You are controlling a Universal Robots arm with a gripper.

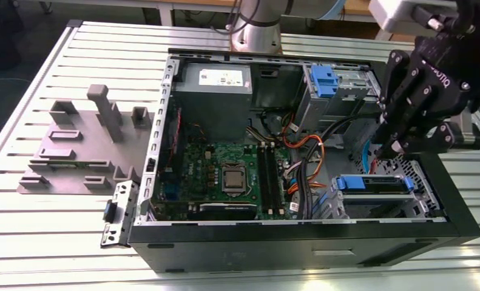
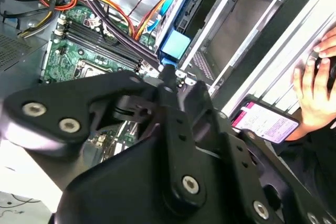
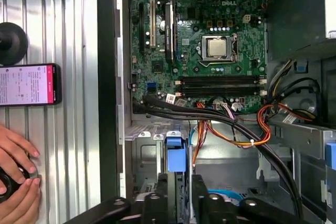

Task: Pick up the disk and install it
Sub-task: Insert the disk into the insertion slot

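I have the gripper [image 3: 180,181] directly over the disk [image 3: 176,153], whose long axis points toward the motherboard [image 3: 210,72]; my jaws are partly open, but I cannot tell whether they are moving.

You're looking at the disk [image 1: 373,183] sitting in the drive cage [image 1: 422,209] at the near corner of the open computer case [image 1: 304,242], toward the exterior view's right. It's showing you mainly its carrier, a dark and silvery bar lying level across the top of the cage with bright blue tabs at both ends. In the first wrist view its blue tab [image 3: 176,155] is pointing toward the motherboard [image 3: 210,40]. In the second wrist view that blue tab [image 2: 176,45] is ending a thin blue rail running back along the slot. Its flat face is hiding inside the cage.
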